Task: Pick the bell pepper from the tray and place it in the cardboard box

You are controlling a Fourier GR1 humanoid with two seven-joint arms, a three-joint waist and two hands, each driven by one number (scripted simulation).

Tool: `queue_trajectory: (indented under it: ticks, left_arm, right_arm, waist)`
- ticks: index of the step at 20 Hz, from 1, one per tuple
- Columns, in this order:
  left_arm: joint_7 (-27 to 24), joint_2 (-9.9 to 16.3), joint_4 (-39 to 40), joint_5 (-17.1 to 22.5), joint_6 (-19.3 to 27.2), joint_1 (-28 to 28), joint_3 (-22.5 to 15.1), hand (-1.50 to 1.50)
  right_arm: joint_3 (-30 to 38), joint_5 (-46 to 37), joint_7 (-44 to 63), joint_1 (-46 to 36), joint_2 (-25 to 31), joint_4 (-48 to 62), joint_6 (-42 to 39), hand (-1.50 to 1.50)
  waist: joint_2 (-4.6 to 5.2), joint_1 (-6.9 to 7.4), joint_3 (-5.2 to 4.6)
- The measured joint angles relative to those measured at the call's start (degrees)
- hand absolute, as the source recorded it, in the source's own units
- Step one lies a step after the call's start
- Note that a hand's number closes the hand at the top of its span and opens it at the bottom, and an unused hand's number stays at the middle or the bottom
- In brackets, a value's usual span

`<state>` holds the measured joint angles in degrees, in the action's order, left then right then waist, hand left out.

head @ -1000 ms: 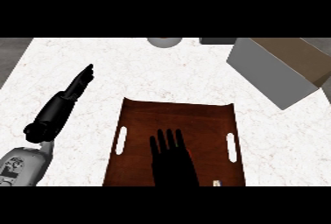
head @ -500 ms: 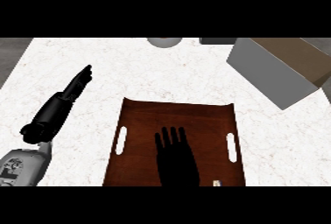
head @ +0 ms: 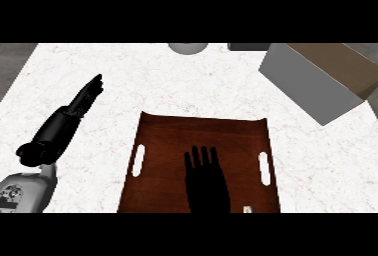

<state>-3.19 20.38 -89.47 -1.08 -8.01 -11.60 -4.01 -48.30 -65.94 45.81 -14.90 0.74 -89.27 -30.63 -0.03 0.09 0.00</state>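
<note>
Across the white marble counter, a grey cardboard box sits tilted at the far right, its brown inside showing. Nearer lies a dark brown tray with two white handle slots. Flat over it, the right hand is spread, fingers straight, grasping nothing. Resting left, the left hand is likewise released. No bell pepper can be made out; the right hand may hide it.

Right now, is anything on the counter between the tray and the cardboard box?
Nothing visible does. The counter between the tray and the cardboard box, up and to its right, is bare. The right hand lies flat over the tray; the bell pepper does not show.
</note>
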Motion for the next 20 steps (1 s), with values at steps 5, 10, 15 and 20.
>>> queue_trajectory:
  ticks: [5,10,15,20]
  left_arm:
    - [0.3,-1.8,0.1,-1.8,-0.4,-0.4,0.6,0.00]
    - [0.5,-2.8,-0.2,-3.0,-1.2,-0.5,1.5,0.00]
    - [0.5,-3.3,0.4,-3.6,-2.0,-0.9,2.1,0.00]
    - [0.0,-3.4,-0.3,-3.6,-3.2,0.1,3.2,0.00]
  right_arm:
    - [1.7,-0.6,-2.8,0.7,1.2,3.4,3.2,-1.50]
    - [3.0,-1.8,-7.9,0.5,1.2,6.9,5.3,1.50]
    - [2.2,-4.0,-14.0,-1.9,1.3,10.1,9.1,1.50]
    - [2.1,-7.6,-17.9,-3.0,1.2,12.0,14.3,1.50]
  waist:
    - [0.02,-0.03,0.00]
    - [0.03,-0.03,0.00]
    - [-0.02,0.05,-0.03]
    - [-0.10,0.07,-0.07]
